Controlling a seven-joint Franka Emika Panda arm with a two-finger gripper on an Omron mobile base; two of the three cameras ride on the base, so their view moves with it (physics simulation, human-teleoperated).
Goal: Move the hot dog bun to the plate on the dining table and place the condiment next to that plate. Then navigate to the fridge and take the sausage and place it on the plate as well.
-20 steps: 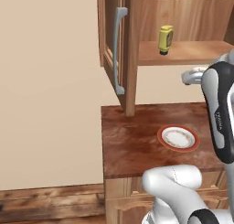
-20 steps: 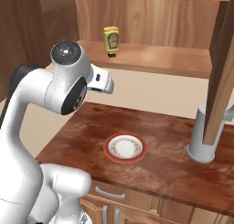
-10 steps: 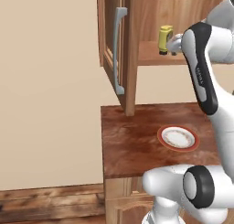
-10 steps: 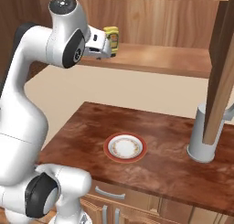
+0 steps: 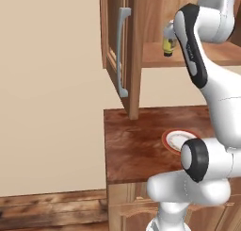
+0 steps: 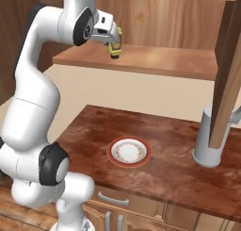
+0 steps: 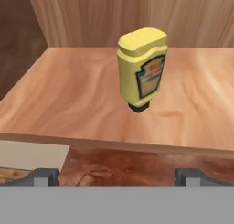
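The open light-wood wall cabinet [image 5: 141, 51] hangs over a glossy reddish-brown wood-grain counter [image 6: 155, 154], its door with a grey bar handle [image 5: 121, 51] swung out. A grey cylindrical canister [image 6: 208, 140] stands near the counter's right edge. A white round plate with a red rim [image 6: 129, 151] lies mid-counter. The small yellow squeeze bottle [image 7: 140, 68] stands cap-down on the cabinet shelf [image 7: 68, 104], back from its front edge. The two-finger gripper [image 7: 117, 175] faces it with jaws spread wide, holding nothing.

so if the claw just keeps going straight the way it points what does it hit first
Most likely the condiment, standing cap-down on the cabinet shelf straight ahead of the open claw. Nothing seems to stand between them, though the depth is hard to judge.
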